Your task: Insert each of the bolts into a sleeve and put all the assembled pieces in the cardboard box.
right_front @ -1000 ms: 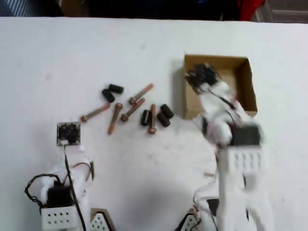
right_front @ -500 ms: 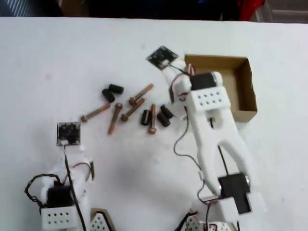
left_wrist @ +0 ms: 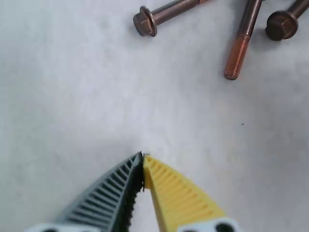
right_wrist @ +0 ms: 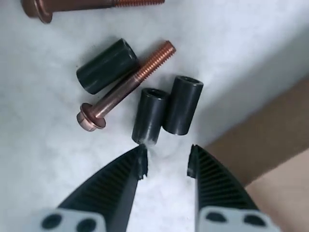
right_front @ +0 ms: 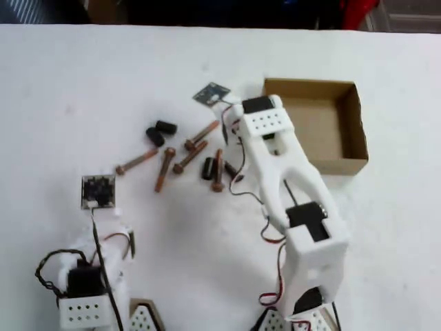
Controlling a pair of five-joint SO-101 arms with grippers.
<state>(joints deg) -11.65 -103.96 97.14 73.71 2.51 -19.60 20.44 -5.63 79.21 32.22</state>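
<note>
Right gripper (right_wrist: pixel 166 163), part open, hangs beside 2 black sleeves (right_wrist: pixel 150 115): probably light, rigid, smooth, likely to roll; pinch one across its middle. Left gripper (left_wrist: pixel 143 164) closed, empty.

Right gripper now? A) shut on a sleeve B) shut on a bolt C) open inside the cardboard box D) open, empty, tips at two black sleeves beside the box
D: the right gripper is open and empty, with the black sleeves just off its tips.

A white table (right_front: pixel 76 76), a red object (right_front: pixel 358 12) behind.
</note>
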